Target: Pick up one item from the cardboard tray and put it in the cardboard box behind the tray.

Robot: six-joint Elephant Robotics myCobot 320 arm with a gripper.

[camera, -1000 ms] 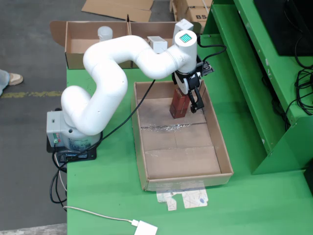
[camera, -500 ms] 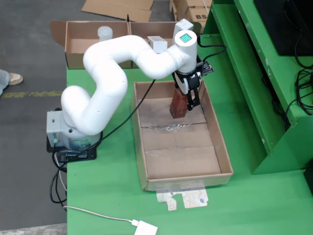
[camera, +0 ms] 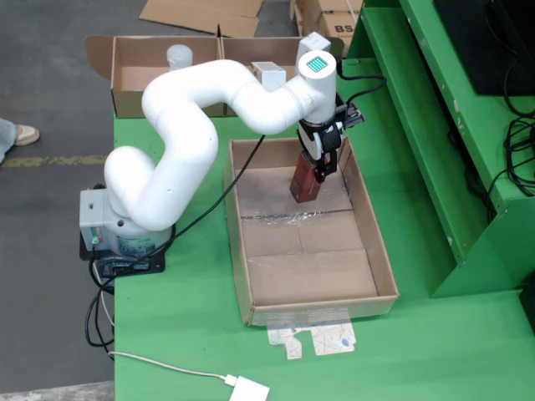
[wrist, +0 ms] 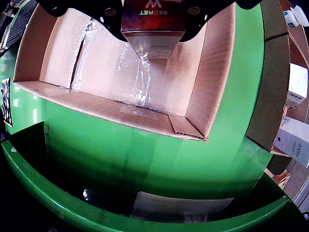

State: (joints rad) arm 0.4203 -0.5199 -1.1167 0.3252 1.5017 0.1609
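Observation:
A dark red-brown carton (camera: 304, 182) stands upright on the floor of the cardboard tray (camera: 386, 269), near its far end. My gripper (camera: 321, 165) hangs over it, its fingers closed against the carton's upper part. The wrist view has the carton (wrist: 153, 35) at the top edge, printed "SECRET" upside down, with black gripper (wrist: 152, 8) parts on both sides. The tray wall (wrist: 215, 72) and taped floor lie below it. Behind the tray is the cardboard box (camera: 125, 93), holding a white bottle (camera: 179, 57) and two white cartons (camera: 269, 75).
A raised green shelf (camera: 435, 150) runs along the right of the table. Paper scraps (camera: 313, 338) lie in front of the tray, with a white adapter (camera: 249, 390) and cable nearby. The arm's base (camera: 117, 234) is at the table's left edge.
The gripper's fingers, spread to the right of the carton a second ago, have drawn in and now press against it. The carton stands where it was.

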